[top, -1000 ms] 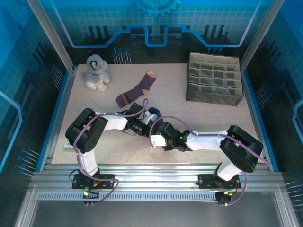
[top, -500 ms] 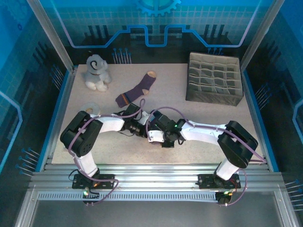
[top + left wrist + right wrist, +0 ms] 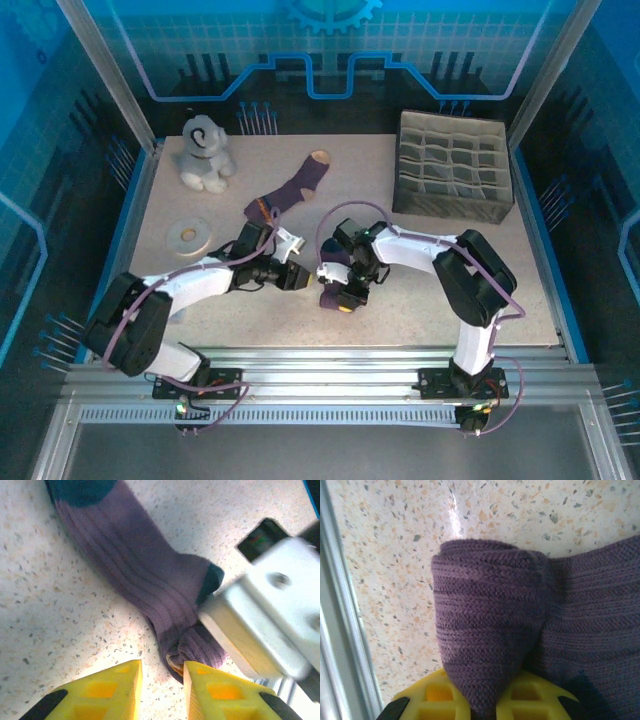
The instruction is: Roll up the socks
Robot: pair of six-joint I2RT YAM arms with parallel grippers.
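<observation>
One purple sock (image 3: 290, 190) with a tan toe and an orange-banded cuff lies flat at mid-table. The other sock (image 3: 135, 565), with navy toe and heel, lies between the two grippers, its cuff end rolled up (image 3: 485, 625). My right gripper (image 3: 487, 702) is shut on that rolled end, the knit pinched between its yellow fingers; in the top view it sits at mid-front (image 3: 345, 295). My left gripper (image 3: 162, 690) is open just short of the roll, its right finger (image 3: 215, 690) above the cuff edge and bare table showing in the gap. From above it is left of the sock (image 3: 303, 277).
A grey plush toy (image 3: 205, 152) sits at the back left. A grey divided organiser box (image 3: 455, 165) stands at the back right. A white ring (image 3: 188, 235) lies on the table's left. The metal rail (image 3: 340, 630) at the table's front edge runs close by the roll.
My left gripper opened and its arm drew back to the left, uncovering the white ring. The right gripper closed on the rolled end and its arm swung in further over the table.
</observation>
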